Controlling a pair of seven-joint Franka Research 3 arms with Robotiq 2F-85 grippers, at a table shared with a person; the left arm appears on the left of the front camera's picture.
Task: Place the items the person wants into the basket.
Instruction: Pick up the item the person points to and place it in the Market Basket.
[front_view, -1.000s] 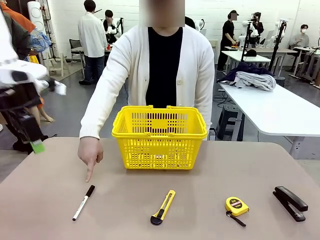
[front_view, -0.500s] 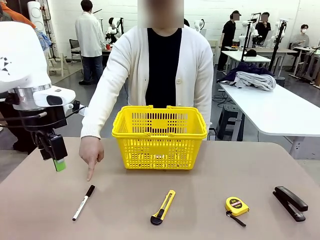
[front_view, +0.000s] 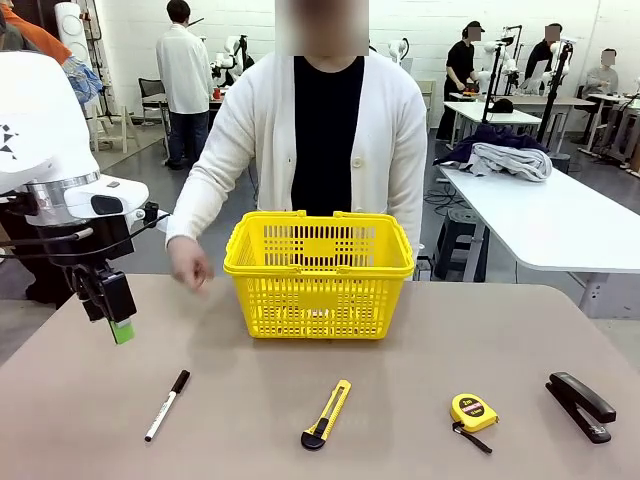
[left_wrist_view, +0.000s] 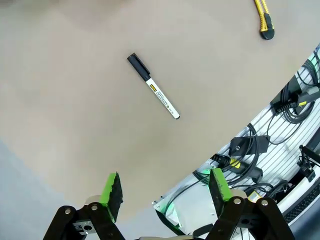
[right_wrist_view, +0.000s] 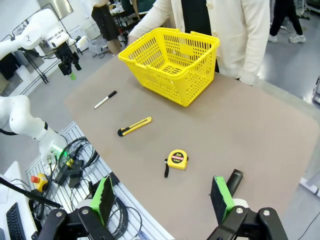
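Front: left pincer (front_view: 118, 328), jaws apart and empty, hangs over tabletop (front_view: 400, 420). Marker (front_view: 167, 405) lies right of it, nearer robot's edge, cap twd basket (front_view: 318, 262).
L wrist: marker ahead, long axis diagonal to jaw line, so prob. needs wrist roll.
R wrist: right pincer (right_wrist_view: 162, 197) apart, well off; left pincer nearer.

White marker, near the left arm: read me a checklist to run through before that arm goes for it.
1. Left gripper open: ok, jaws apart, nothing held.
2. White marker lying free on the table: ok.
3. Person's hand away from the marker: ok, raised beside the basket.
4. Gripper lined up over the marker: not ok, it hangs off to one side, above the table.
5. Basket top open, handles folded down: ok.
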